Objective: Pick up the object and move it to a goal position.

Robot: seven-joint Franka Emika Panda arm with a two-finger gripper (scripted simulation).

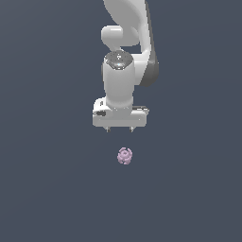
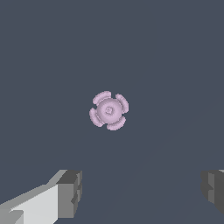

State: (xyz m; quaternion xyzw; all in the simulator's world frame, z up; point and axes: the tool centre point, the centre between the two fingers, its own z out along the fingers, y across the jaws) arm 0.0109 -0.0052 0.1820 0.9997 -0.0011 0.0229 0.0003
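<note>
The berry-like object (image 1: 125, 155) is seen lying on the dark tabletop (image 1: 42, 189), approx. mid-surface; no tabletop edges or corners are shown, so its place can't be fixed further. The gripper (image 1: 119, 129) is held above it, apart from it, w/ nothing grasped. The jaws are spread wide, far wider than the object, prob. so they can be lowered round it. In the wrist view the object (image 2: 109, 110) isn't yet between the fingertips (image 2: 70, 192).
</note>
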